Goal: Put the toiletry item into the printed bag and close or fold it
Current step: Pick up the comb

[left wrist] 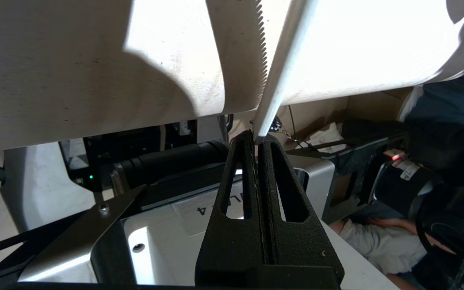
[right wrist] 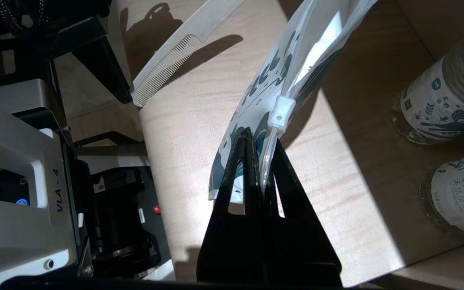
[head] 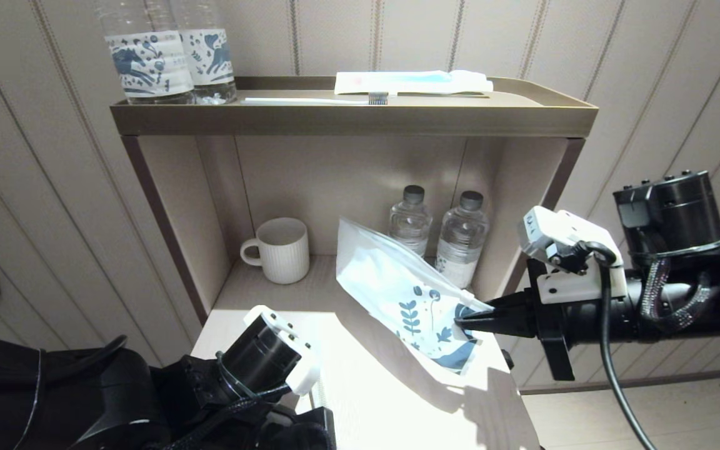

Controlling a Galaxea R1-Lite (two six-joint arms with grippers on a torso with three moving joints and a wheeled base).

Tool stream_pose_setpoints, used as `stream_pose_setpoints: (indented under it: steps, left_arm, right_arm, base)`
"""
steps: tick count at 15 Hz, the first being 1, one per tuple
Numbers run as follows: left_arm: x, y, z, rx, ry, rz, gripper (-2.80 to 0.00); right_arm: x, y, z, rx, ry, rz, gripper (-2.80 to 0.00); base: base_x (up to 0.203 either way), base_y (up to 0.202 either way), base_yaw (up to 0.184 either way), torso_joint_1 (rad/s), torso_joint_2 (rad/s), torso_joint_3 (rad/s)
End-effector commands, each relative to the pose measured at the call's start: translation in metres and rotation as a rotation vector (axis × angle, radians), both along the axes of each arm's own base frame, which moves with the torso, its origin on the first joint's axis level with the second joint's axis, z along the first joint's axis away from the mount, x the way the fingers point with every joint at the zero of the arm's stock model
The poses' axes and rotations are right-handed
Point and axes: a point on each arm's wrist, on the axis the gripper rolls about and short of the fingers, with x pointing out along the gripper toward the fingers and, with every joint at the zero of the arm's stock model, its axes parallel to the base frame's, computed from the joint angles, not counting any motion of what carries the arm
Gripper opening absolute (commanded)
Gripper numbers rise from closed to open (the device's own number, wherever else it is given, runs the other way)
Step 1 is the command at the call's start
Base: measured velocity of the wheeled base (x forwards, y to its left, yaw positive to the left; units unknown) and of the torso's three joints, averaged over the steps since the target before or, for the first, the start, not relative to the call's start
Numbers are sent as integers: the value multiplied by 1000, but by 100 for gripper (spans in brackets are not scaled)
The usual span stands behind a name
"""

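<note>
The printed bag (head: 407, 300) hangs tilted above the sunlit wooden shelf (head: 372, 387), its leaf-patterned end pinched between the closed fingers of the right gripper (head: 460, 324), which reaches in level from the right. In the right wrist view the bag's white slider (right wrist: 281, 114) sits just beyond the fingertips, right beside the pinch, and the plain end of the pouch rises away from them toward two water bottles (head: 441, 234) at the back of the shelf. A white mug (head: 282, 250) stands well apart from the fingers, in the far corner. Low at the shelf's front edge, the left gripper (left wrist: 258, 141) has its fingers clamped together on the tip of a white comb (left wrist: 274, 68), whose toothed length stretches away from them across the wood.
</note>
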Motion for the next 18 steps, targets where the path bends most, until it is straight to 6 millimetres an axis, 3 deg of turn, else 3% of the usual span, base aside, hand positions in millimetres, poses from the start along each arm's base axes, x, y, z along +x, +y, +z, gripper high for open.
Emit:
stream_pose_setpoints:
  steps: [1, 5, 11, 18]
  left_arm:
    - [0, 0, 0, 0, 2, 7, -280]
    - [-1, 7, 21, -56, -63, 17, -280]
    - [-11, 49, 103, -56, -346, -9, -280]
    - [-3, 52, 135, 80, -640, -79, -280]
  right_arm:
    - [0, 0, 0, 1, -2, 5, -280]
    - [0, 0, 0, 1, -3, 5, -280]
    - [-4, 2, -5, -6, 13, 17, -280]
    - [-19, 22, -21, -32, 66, 119, -280]
  base:
    - [0, 0, 0, 0, 0, 0]
    - [0, 0, 0, 0, 0, 0]
    - [0, 0, 0, 0, 0, 0]
    - [0, 0, 0, 0, 0, 0]
